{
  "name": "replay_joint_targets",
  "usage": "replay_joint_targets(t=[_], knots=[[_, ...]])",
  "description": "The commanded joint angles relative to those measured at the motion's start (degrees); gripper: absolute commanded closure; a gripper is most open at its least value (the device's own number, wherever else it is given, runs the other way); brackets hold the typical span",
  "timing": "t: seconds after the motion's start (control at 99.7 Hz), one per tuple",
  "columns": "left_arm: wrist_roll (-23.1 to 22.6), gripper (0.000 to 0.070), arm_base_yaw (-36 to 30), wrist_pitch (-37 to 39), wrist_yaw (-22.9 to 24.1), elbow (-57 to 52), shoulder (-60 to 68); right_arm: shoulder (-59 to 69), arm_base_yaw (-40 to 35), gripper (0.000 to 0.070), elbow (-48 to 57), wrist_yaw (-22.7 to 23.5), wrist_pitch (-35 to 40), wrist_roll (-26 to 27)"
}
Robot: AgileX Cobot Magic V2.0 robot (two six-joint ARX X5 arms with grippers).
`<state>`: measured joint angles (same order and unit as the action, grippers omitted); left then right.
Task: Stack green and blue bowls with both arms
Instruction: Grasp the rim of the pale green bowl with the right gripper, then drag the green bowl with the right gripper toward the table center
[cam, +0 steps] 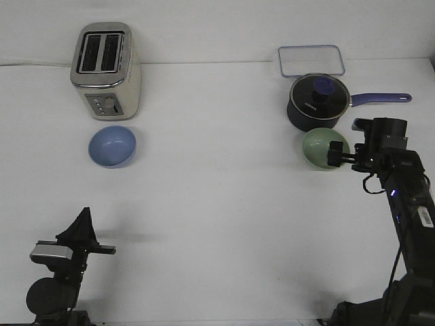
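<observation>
You see the white tabletop (224,204) from the front; the blue bowl (113,146) sits in the left part of the frame, upright with its opening up, just below the toaster (106,69) and a little apart from it. The green bowl (325,149) sits in the right part of the frame, just below the dark pot (318,102) with the purple handle; the two look very near, maybe touching, but you cannot be sure from this angle. Above the pot, at the upper right, lies a clear flat container (310,60) with a bluish rim.

The right pincer (334,153) is at the right edge of the green bowl; its dark tip lies over the rim of the bowl, but it is wide open and does not grip the rim yet. The right arm rises from the lower right corner of the frame up to this point.

The left pincer (107,250) is in the lower left of the frame, well apart from the blue bowl and from everything else; it holds nothing; its fingers are shut.

The two bowls are well apart, one on each side of the tabletop.
</observation>
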<state>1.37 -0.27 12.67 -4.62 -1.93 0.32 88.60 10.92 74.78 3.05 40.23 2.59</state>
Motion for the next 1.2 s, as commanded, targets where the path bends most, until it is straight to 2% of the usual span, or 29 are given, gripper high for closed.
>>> replay_joint_targets(t=[0.0,0.161,0.331,0.371,0.431,0.562,0.622,0.793,1.023,1.194], knots=[[-0.3,0.0688,0.0,0.7,0.2,1.1,-0.1,3.3,0.0,0.0046,2.0,0.1,-1.6,-1.2],[-0.3,0.0688,0.0,0.7,0.2,1.1,-0.1,9.3,0.0,0.0046,2.6,0.1,-5.0,-1.4],[-0.3,0.0688,0.0,0.7,0.2,1.1,-0.1,13.7,0.0,0.0048,2.6,0.1,-5.2,-1.7],[-0.3,0.0688,0.0,0.7,0.2,1.1,-0.1,14.2,0.0,0.0072,2.6,0.1,-5.2,-1.7],[-0.3,0.0688,0.0,0.7,0.2,1.1,-0.1,14.7,0.0,0.0179,2.6,0.1,-5.4,-1.7],[-0.3,0.0688,0.0,0.7,0.2,1.1,-0.1,14.8,0.0,0.0587,2.6,0.2,-5.8,-1.7],[-0.3,0.0688,0.0,0.7,0.2,1.1,-0.1,14.8,0.0,0.0698,2.6,0.2,-5.7,-1.7],[-0.3,0.0688,0.0,0.7,0.2,1.1,-0.1,14.5,0.4,0.07,2.6,0.5,-5.6,-1.1],[-0.3,0.0688,0.0,0.7,0.2,1.1,-0.1,9.6,0.3,0.07,3.3,5.4,-2.8,0.1],[-0.3,0.0688,0.0,0.7,0.2,1.1,-0.1,3.2,-1.6,0.07,3.3,14.3,0.3,2.9]])
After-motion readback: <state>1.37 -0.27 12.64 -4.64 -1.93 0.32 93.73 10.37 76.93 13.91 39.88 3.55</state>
